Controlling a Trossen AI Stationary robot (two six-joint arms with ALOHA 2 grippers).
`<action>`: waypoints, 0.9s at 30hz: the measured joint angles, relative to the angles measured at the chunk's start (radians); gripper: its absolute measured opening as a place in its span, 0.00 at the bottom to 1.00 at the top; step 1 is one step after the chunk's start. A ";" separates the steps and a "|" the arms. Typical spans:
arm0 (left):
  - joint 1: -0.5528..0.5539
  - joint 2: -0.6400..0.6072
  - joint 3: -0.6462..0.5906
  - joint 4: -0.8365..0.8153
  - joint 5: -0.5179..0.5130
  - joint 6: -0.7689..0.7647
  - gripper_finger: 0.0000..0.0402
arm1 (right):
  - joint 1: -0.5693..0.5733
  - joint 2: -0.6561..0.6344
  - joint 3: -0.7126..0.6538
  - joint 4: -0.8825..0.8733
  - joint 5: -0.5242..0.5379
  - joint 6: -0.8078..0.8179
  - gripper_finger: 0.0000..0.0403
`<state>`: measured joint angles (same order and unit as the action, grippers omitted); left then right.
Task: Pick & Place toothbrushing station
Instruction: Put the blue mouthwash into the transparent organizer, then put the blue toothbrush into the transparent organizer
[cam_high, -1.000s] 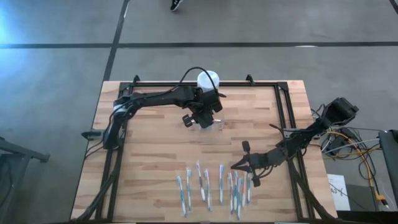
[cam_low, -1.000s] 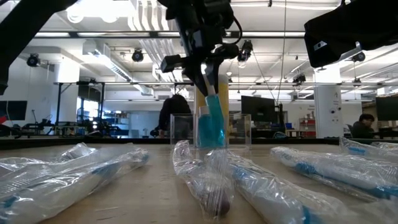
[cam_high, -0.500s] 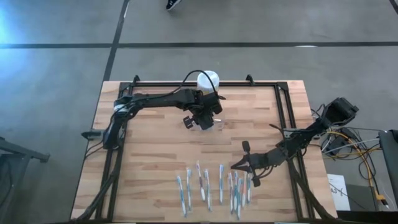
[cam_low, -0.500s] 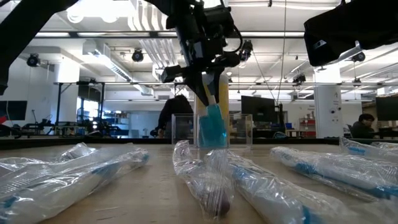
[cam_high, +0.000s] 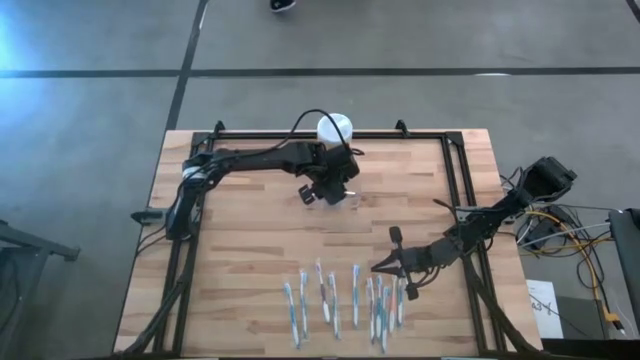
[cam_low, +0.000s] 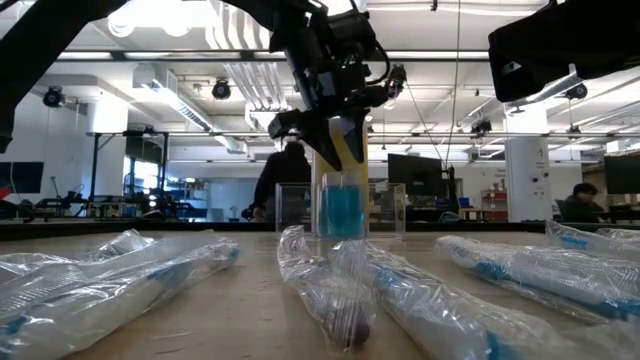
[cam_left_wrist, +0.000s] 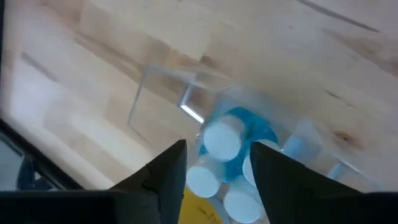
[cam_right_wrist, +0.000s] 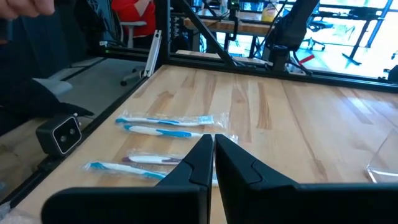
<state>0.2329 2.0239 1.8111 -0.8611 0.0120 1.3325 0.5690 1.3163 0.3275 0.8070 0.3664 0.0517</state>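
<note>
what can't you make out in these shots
- Clear holder: high view, the left gripper covers it; its see-through walls barely show.
- Blue item in the holder: low view, too blurred to identify.
- Wrapped toothbrushes: high view, too small to count surely.
- Yellow jar: low view, hidden behind the left gripper.
- Right gripper: right wrist view, fingertips hide what lies below.
</note>
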 joint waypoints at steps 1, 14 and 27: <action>0.002 0.000 0.000 0.004 -0.001 -0.002 0.46 | 0.000 0.000 0.000 0.000 0.000 0.000 0.03; 0.001 -0.160 0.000 -0.053 0.002 -0.271 0.42 | -0.001 0.000 0.000 -0.005 0.006 -0.003 0.03; 0.052 -0.773 -0.852 0.545 0.349 -0.955 0.02 | -0.048 0.052 -0.001 -0.021 0.271 0.168 0.03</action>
<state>0.2850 1.2509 0.9588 -0.3157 0.3607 0.3776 0.5212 1.3683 0.3267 0.7861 0.6369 0.2194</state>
